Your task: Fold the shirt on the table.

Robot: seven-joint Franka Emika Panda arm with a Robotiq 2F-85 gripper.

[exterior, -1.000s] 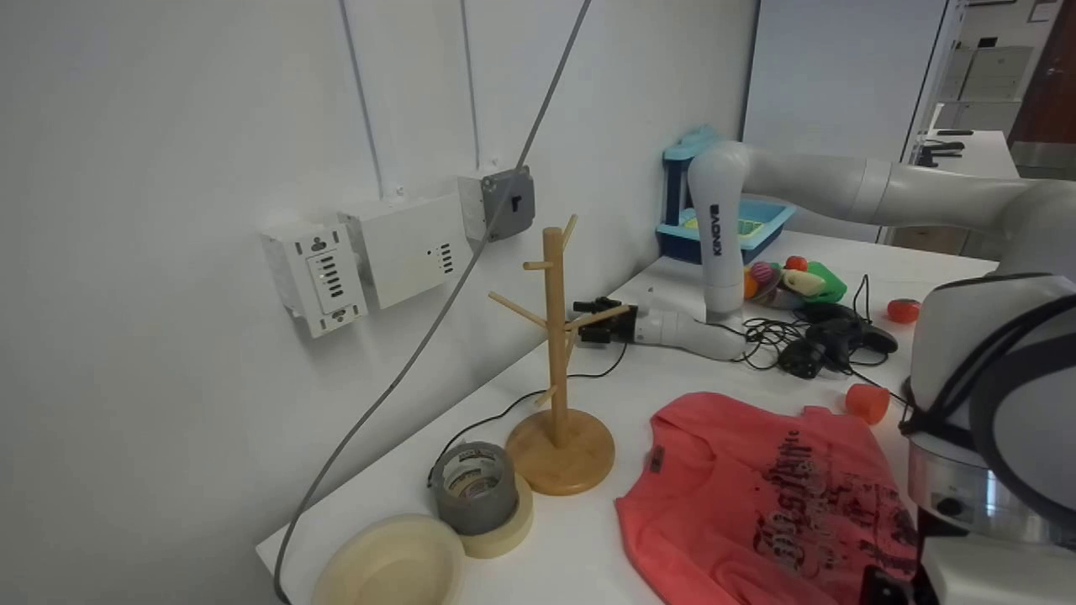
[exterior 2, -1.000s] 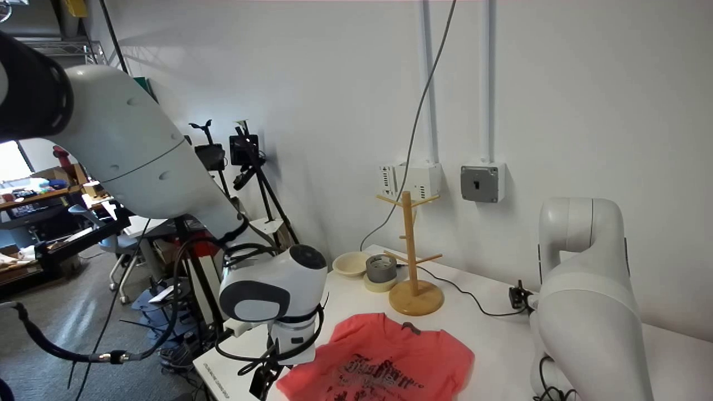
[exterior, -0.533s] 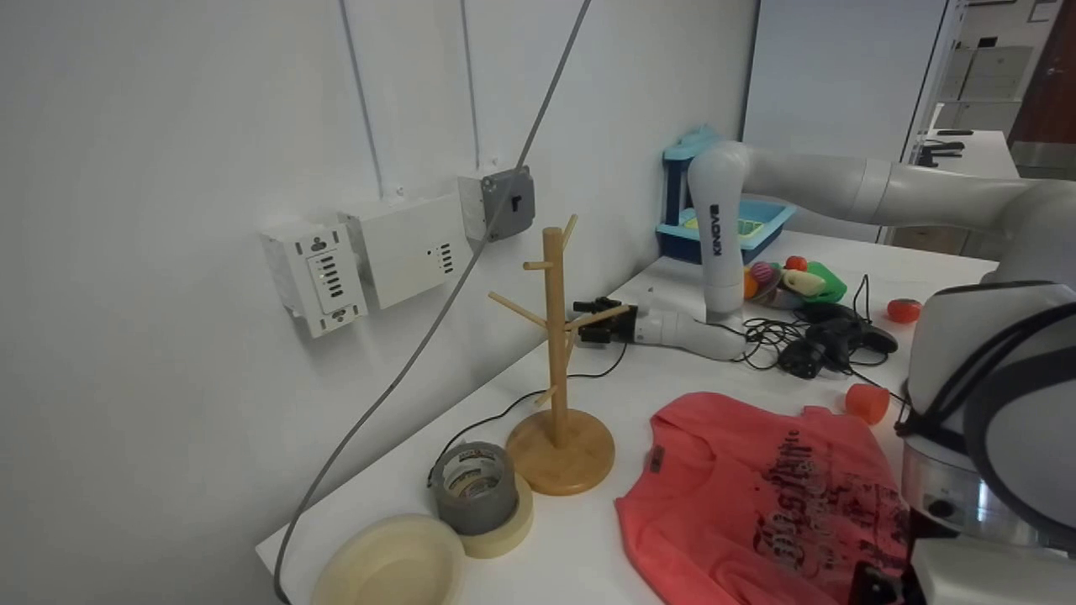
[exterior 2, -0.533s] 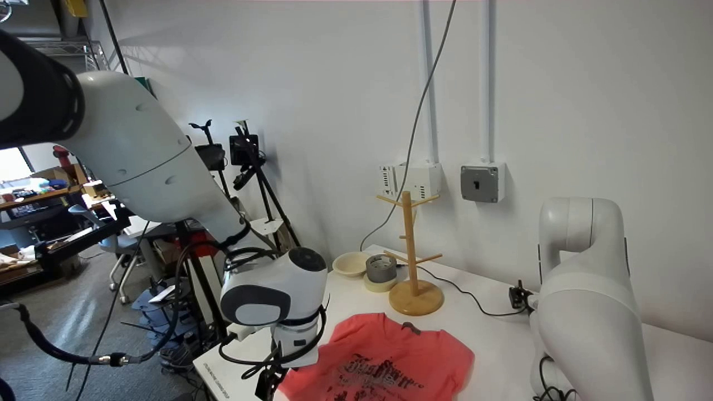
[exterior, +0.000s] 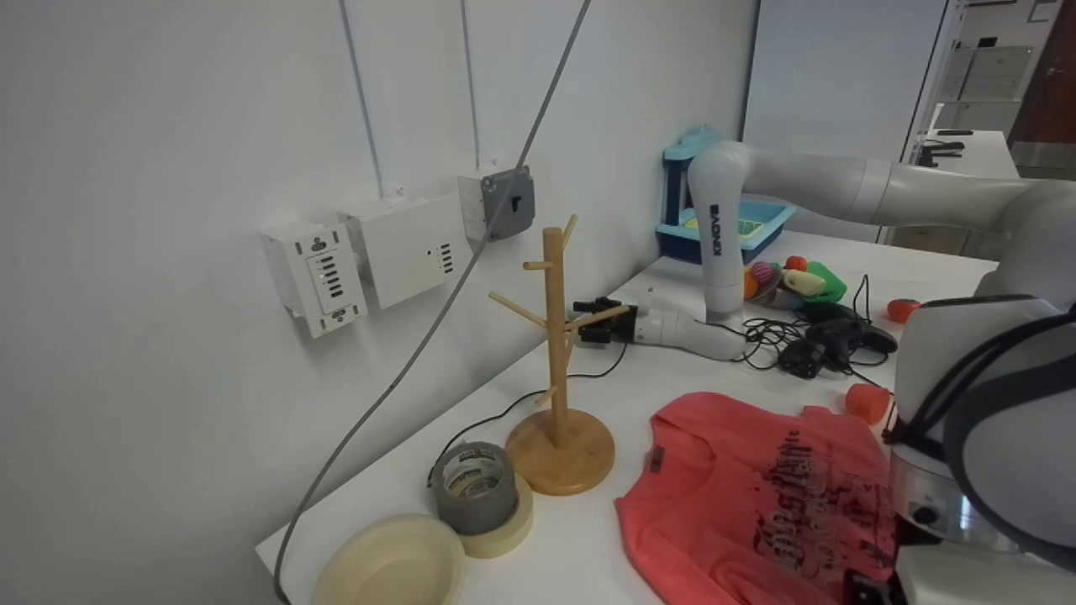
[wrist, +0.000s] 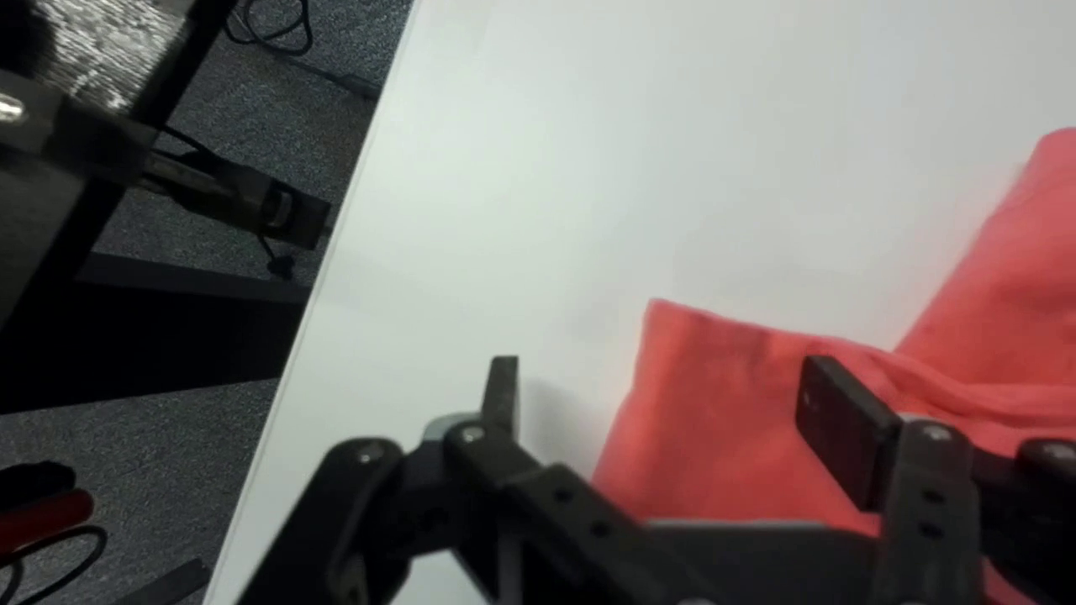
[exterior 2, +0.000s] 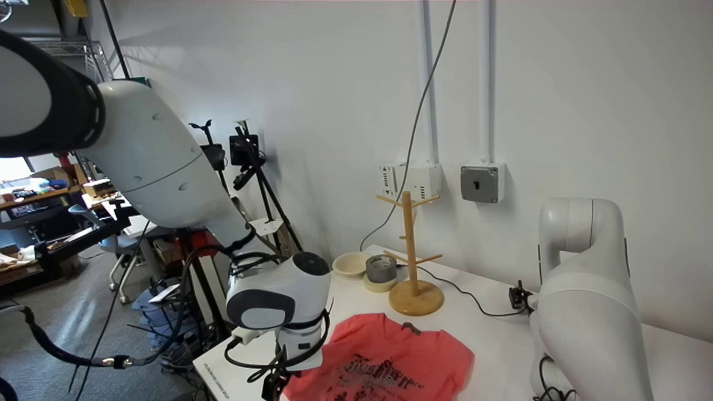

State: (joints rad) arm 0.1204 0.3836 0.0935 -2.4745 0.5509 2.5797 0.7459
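Observation:
The coral-red shirt (exterior: 706, 504) with dark lettering lies spread on the white table (exterior: 588, 546), its neckline toward the wooden mug tree. It also shows in an exterior view (exterior 2: 401, 356), its lower part cut off by the frame edge. In the wrist view a corner of the shirt (wrist: 714, 378) lies between the fingers of my gripper (wrist: 660, 412). The gripper is open. Its left finger is over bare table (wrist: 546, 168), its right finger over the cloth. I cannot tell whether the fingers touch the cloth. In both exterior views the gripper (exterior 2: 273, 384) is partly hidden or cut off.
The wooden mug tree (exterior: 559, 454), tape rolls (exterior: 477, 496) and a cream bowl (exterior: 391, 563) stand beyond the neckline. A second arm (exterior 2: 590, 312), black controllers (exterior: 832, 340) and an orange cup (exterior: 867, 403) are nearby. The table edge (wrist: 336, 244) runs left of the gripper.
The arm and gripper have moved a little left in an exterior view, and right and slightly down in an exterior view, farther over the shirt. The shirt has not visibly moved.

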